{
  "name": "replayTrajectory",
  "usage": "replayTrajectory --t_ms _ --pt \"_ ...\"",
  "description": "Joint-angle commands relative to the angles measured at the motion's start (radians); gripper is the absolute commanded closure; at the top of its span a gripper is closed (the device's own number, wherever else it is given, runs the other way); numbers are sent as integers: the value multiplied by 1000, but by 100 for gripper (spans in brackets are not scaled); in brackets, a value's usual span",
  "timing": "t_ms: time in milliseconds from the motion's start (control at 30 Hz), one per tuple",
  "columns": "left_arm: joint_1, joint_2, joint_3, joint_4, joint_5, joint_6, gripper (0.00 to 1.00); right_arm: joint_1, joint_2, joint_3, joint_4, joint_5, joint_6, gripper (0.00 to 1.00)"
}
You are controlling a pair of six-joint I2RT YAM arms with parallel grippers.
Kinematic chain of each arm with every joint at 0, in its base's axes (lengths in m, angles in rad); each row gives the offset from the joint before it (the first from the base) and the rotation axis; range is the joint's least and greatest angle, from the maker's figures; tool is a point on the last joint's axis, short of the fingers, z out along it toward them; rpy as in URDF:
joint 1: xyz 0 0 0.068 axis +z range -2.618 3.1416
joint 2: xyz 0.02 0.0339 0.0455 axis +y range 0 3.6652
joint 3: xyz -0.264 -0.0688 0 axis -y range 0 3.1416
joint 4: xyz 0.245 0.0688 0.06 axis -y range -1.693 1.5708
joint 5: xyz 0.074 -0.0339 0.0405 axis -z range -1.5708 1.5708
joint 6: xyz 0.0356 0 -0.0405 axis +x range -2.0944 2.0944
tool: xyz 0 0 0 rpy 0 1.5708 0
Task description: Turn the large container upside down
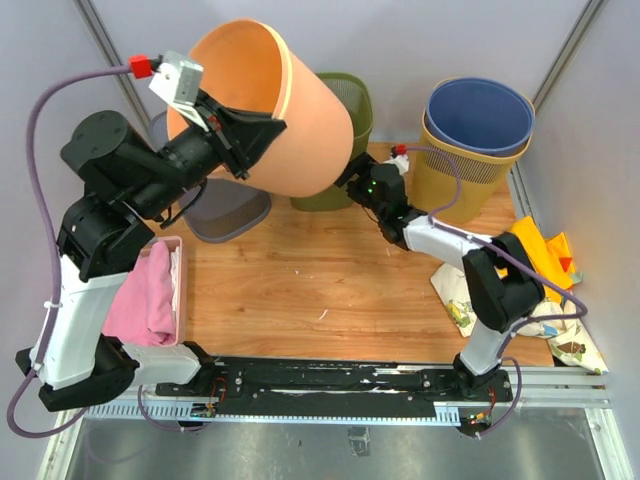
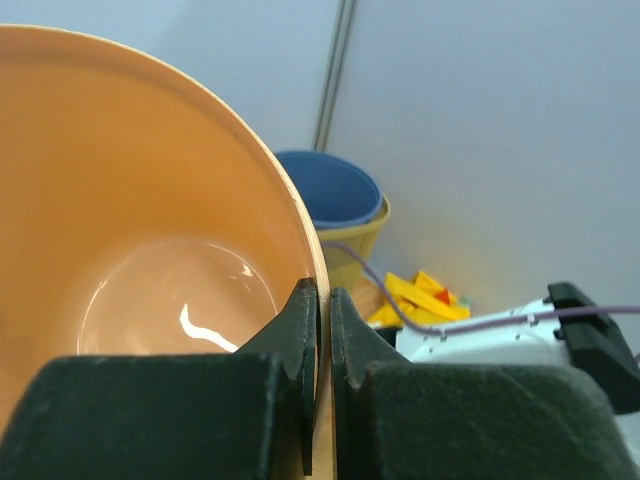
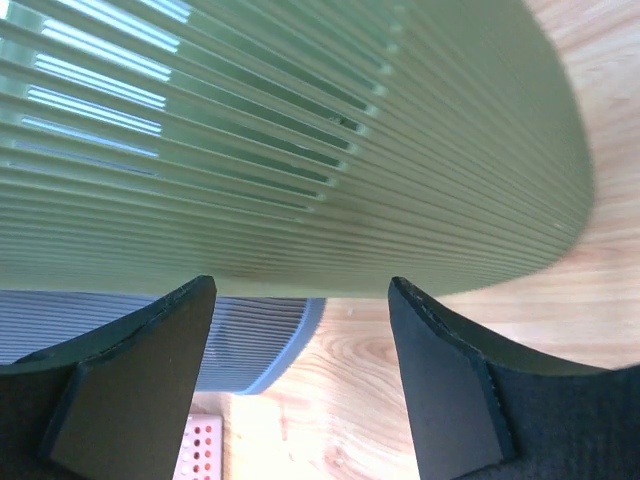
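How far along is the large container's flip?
Done: the left gripper, jaws shut on its rim, holds the orange container aloft and tilted. In hand: the rotation. Left: turning it fully mouth-down. The right gripper hangs open by the green bin.

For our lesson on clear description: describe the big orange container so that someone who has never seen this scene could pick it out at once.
Look along the far edge of the wooden table, left of centre. There the orange container hangs tilted, its rim pinched by the left end effector. Unlike the slatted green bin beside it, it is smooth-walled and held off the table.
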Motion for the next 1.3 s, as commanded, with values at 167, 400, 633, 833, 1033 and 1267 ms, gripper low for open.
replayTrajectory --t_ms 167,400,633,833,1033,1267 --pt "-1 -80 -228 76 171 -143 100 -133 -479 -203 -572 -85 -200 28" --pt "-1 -160 -455 183 250 -284 100 -314 -884 -234 -1103 23 -319 28" --pt "-1 -241 -911 668 348 -681 100 -373 -979 -37 -1366 111 -474 22" --pt "-1 -294 -1148 924 279 -878 100 -372 -943 75 -1445 36 -523 21" --pt "0 -318 -1337 1079 166 -1022 100 -390 -906 45 -1461 -187 -503 19" --pt "0 -282 -1445 1066 80 -1017 100 -534 -908 -88 -1319 -699 -412 20"
